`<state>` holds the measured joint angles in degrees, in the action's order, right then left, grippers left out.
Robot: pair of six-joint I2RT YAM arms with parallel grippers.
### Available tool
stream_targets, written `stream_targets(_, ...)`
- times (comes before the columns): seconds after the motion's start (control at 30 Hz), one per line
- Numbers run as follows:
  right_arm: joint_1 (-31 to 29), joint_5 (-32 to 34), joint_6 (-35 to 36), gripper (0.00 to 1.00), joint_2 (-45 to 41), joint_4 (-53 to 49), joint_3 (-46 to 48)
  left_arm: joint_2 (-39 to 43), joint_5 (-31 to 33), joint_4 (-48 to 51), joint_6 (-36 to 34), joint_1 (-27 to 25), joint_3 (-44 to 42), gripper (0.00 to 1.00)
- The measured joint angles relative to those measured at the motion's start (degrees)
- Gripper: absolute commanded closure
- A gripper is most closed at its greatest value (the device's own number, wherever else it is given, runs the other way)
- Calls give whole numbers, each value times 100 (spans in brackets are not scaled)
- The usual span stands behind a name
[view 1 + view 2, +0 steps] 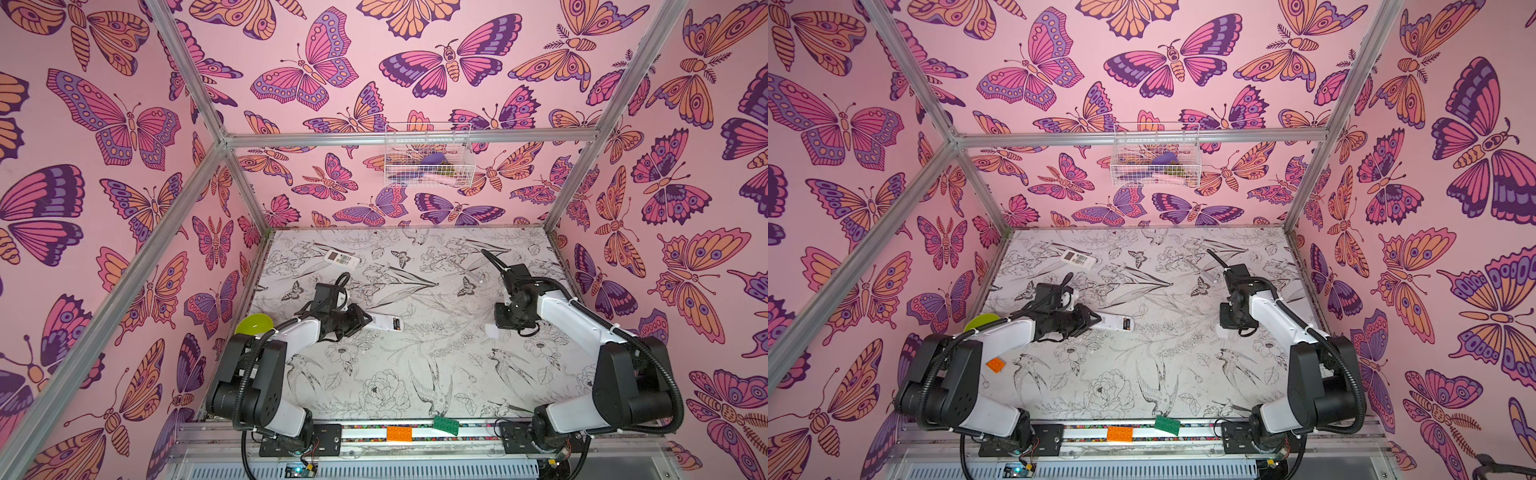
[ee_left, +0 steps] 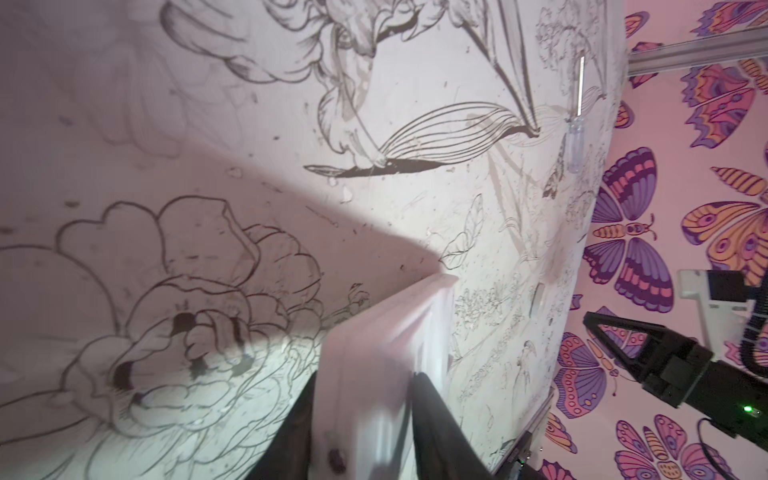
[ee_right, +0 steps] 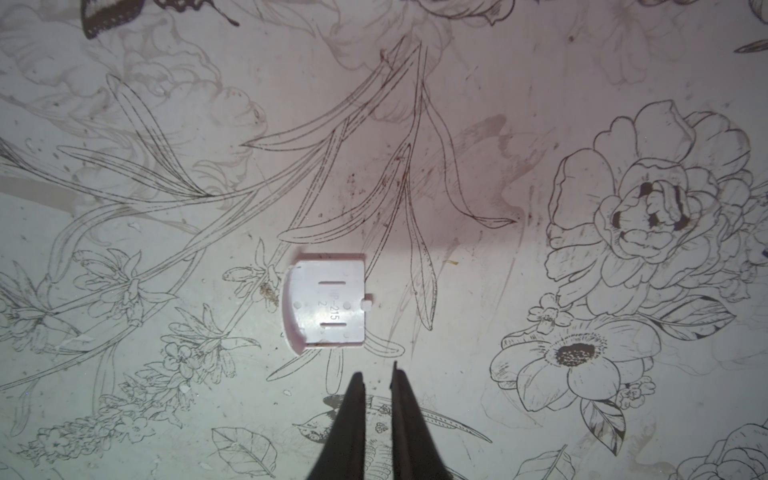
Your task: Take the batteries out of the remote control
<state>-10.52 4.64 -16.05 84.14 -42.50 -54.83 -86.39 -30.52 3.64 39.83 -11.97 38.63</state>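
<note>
Two remotes are lying in both top views: the remote control (image 1: pixel 384 322) near the middle of the tabletop (image 1: pixel 453 365), with the left pincer (image 1: pixel 368 321) at one end of it, and a second remote (image 1: pixel 341 259) well apart at the back. A dark patch at its free end is probably showing the batteries (image 1: pixel 396 323) in the open bay, but they are too small to count. Pink butterfly walls (image 1: pixel 104 166) are closing the cell.

In the left wrist view, the fingers are on either side of the white body, and this pincer is opening to let it go.

In the right wrist view, the right pincer (image 3: pixel 376 374) is hanging slightly open and empty near the loose cover (image 3: pixel 326 303).

I am judging the batteries to be light, stiff, smooth and ready to roll on this flat printed sheet. Pinching across the middle of the barrel is looking safest.
</note>
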Motion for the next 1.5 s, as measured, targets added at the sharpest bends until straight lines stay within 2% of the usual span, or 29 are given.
stream_targets(0.17, 0, -109, -2, 82, -4, 42, 37, 0, 162, 175, -81, -4, 4, 55)
stream_targets(0.57, 2, -409, 144, 57, -68, 164, -13, 33, 411, 348, -282, 48, 9, 36)
stream_targets(0.73, 4, -544, 240, 49, -70, 286, -162, 98, 623, 481, -374, 151, 9, 34)
stream_targets(1.0, 4, -730, 461, 39, -181, 461, -374, 374, 789, 544, -470, 380, 9, 21)
stream_targets(1.17, 4, -748, 664, 37, -212, 680, -435, 638, 804, 544, -649, 492, 11, 17)
stream_targets(1.4, 4, -804, 994, 35, -212, 1231, -448, 984, 798, 577, -1091, 649, 199, 4)
stream_targets(1.5, 4, -822, 1128, 34, -195, 1475, -452, 1172, 769, 592, -1266, 798, 278, 3)
